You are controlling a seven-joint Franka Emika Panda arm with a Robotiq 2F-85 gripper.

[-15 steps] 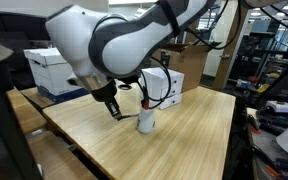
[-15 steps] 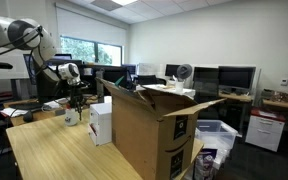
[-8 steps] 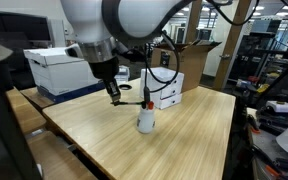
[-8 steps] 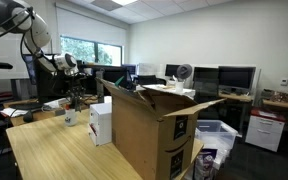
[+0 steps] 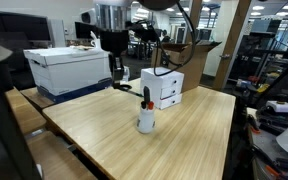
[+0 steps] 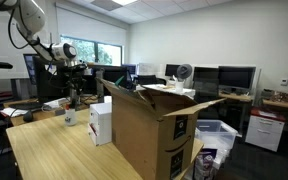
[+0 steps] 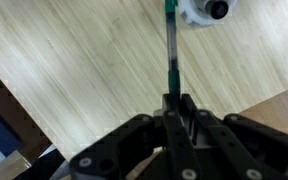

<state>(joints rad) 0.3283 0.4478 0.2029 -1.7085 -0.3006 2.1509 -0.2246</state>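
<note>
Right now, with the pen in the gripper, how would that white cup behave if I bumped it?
The white cup looks taller than wide, so a high bump would probably tip it. It seems small, likely light, and may slide on the smooth wooden table. The pen in the gripper looks stiff, so it wouldn't cushion contact.
</note>
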